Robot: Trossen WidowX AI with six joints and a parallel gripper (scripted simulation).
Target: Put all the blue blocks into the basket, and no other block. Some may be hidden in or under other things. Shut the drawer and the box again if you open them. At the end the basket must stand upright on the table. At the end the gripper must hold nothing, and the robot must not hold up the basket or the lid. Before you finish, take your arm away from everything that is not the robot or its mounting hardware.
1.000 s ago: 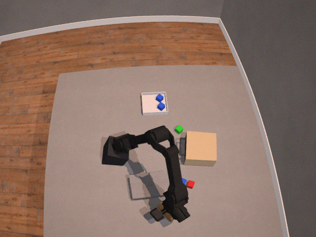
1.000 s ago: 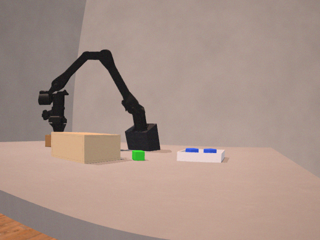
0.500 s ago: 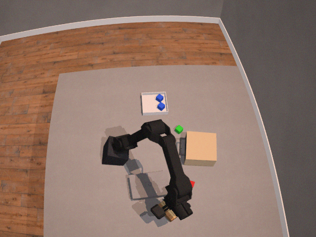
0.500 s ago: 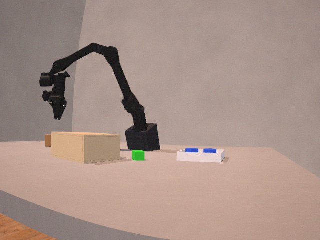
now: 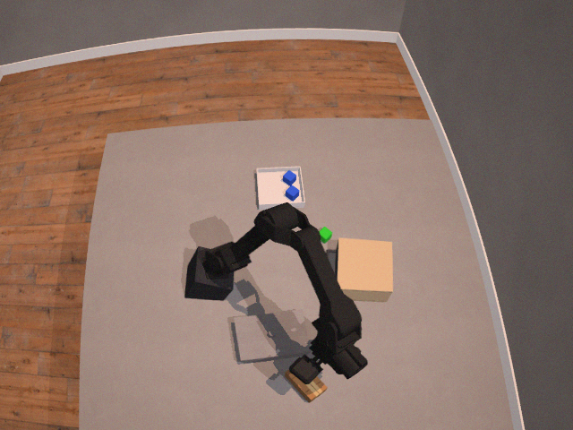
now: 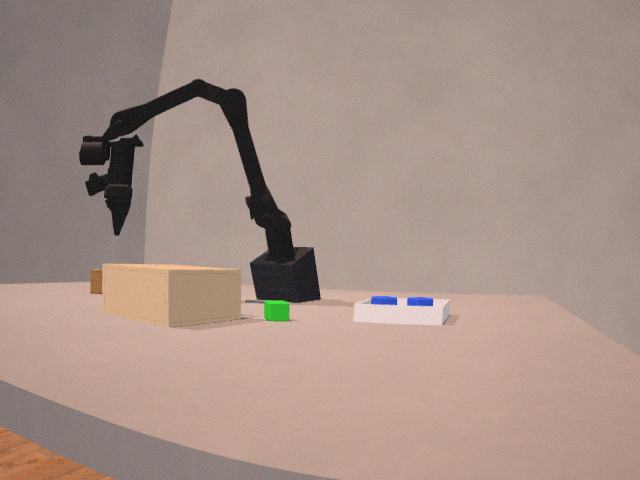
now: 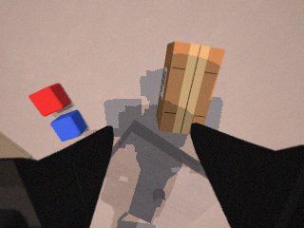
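Hand [image 7: 152, 138] hangs high above the bench [image 5: 416, 351], half open and holding nothing. Below it, at 12 o'clock in the wrist view, lies a small cardboard box. At 9 o'clock sit a blue block [image 7: 67, 125] and a red block [image 7: 48, 99], touching. Two more blue blocks [image 5: 290, 184] lie in the white basket [image 5: 268, 189], near a green block [image 5: 325, 234] and the tan box [image 5: 365, 268].
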